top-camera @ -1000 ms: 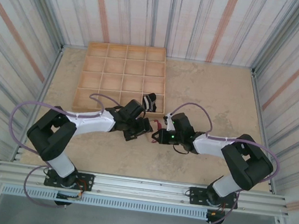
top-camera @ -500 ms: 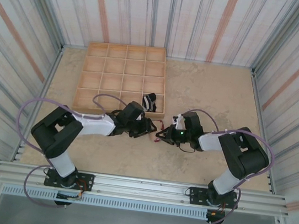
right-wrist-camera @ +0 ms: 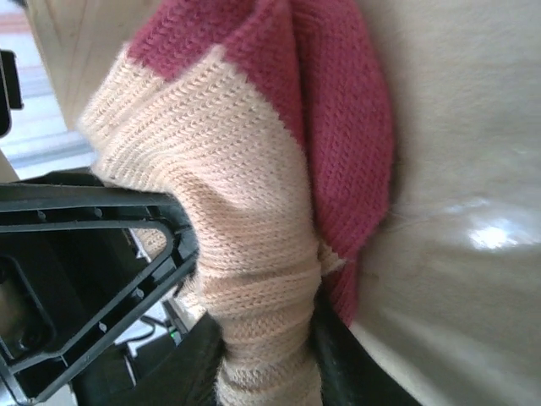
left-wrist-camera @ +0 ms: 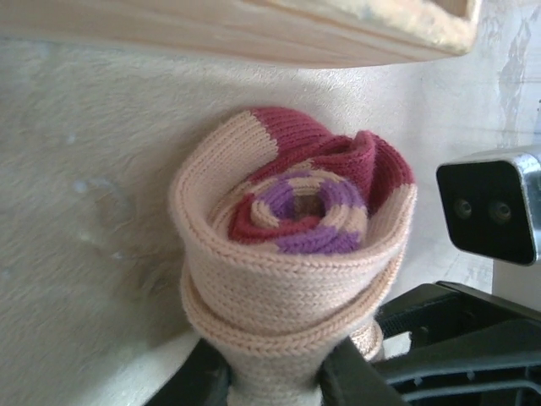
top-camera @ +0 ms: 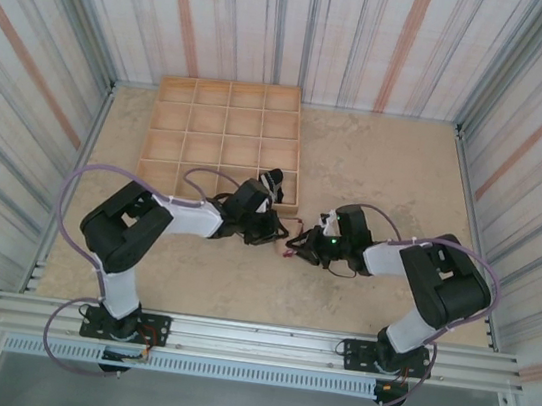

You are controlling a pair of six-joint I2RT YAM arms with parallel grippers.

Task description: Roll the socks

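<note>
Here, rolled beige sock (left-wrist-camera: 292,254) pinched between left jaws, right jaws likewise

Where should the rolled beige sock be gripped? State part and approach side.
Pinch the outer wrap of the beige sock, from the side away from the wooden tray, whose wall crowds the far side. That likely keeps the spiral closed; the left end effector grips there.
</note>
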